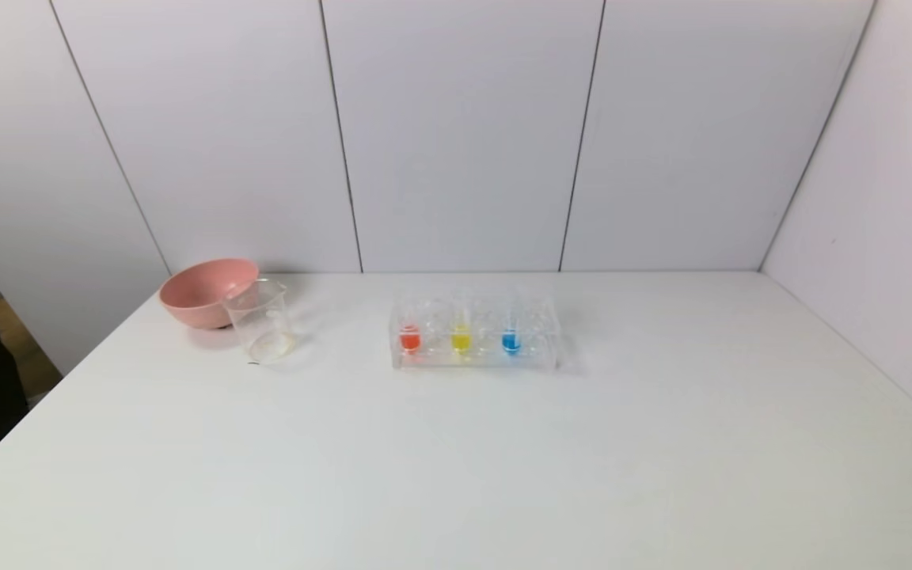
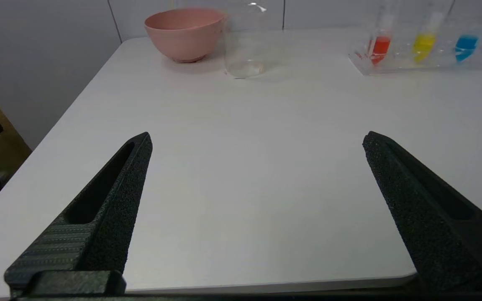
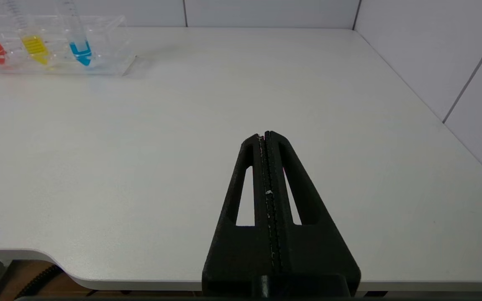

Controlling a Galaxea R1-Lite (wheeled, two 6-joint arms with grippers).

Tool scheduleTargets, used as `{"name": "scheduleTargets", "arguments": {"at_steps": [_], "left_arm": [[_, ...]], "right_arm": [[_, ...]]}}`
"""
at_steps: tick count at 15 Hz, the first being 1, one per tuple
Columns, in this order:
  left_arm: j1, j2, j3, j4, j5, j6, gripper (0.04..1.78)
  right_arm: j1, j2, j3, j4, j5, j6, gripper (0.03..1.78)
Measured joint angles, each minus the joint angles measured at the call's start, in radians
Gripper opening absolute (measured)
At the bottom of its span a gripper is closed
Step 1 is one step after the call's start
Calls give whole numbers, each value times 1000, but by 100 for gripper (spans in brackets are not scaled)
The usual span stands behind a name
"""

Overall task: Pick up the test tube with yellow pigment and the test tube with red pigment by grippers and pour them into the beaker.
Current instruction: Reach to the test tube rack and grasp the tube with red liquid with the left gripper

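Both light, slippery glass, the yellow tube (image 1: 461, 334) and red tube (image 1: 409, 333) probably want gripping near the hard-to-see tops; left gripper (image 2: 255, 140) spread, right gripper (image 3: 265, 134) closed empty.

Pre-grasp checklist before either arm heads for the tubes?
1. Red tube upright in the rack: ok.
2. Yellow tube upright beside it: ok.
3. Beaker upright, right next to the pink bowl; touching or not: cannot tell.
4. Left gripper open over the table's near edge: ok.
5. Right gripper open for a grasp: not ok, shut.
6. Table between grippers and rack unobstructed: ok.
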Motion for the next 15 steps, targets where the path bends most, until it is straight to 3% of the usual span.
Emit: {"name": "scheduleTargets", "arguments": {"at_steps": [5, 8, 11, 15], "left_arm": [[-1, 26, -219, 127, -67, -28, 176], [-1, 166, -363, 149, -132, -40, 176], [-1, 390, -493, 79, -162, -61, 176], [-11, 702, -584, -145, -173, -73, 176]], "right_arm": [[0, 0, 0, 0, 0, 0, 11], [0, 0, 0, 0, 0, 0, 11], [0, 0, 0, 0, 0, 0, 11], [0, 0, 0, 0, 0, 0, 11]]}}
